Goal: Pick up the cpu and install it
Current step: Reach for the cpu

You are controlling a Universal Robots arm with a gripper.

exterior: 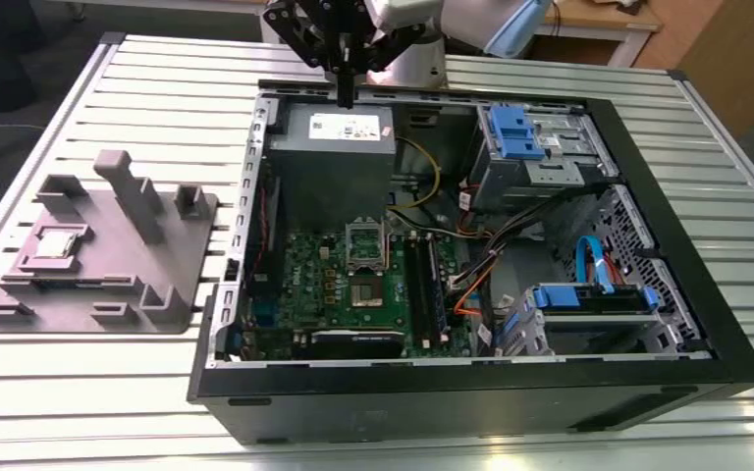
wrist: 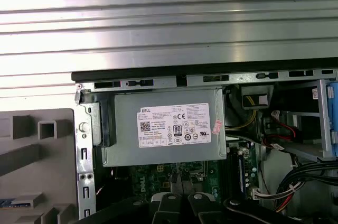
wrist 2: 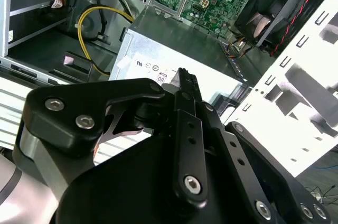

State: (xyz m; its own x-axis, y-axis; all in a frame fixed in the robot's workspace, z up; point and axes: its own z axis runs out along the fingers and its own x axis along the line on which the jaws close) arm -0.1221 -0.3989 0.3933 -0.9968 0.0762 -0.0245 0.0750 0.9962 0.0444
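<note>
The cpu [exterior: 60,242], a small silvery square chip, lies flat in a recess of the grey fixture plate [exterior: 115,285] at the exterior view's left, outside the computer case. My gripper [exterior: 347,95] hangs above the far edge of the open case, over the grey power supply [exterior: 331,147], far from the cpu. Its black fingers [wrist 2: 186,84] are pressed together with nothing between them. The green motherboard [exterior: 350,285] lies in the case with its socket [exterior: 370,291] uncovered and the metal socket frame [exterior: 366,243] standing upright.
The black case [exterior: 482,392] sits on a slatted metal table [exterior: 89,412]. Blue drive bays [exterior: 528,137], a second blue bracket [exterior: 593,299] and loose cables [exterior: 482,245] fill the case's right side. Tall posts [exterior: 129,191] rise from the fixture plate near the cpu.
</note>
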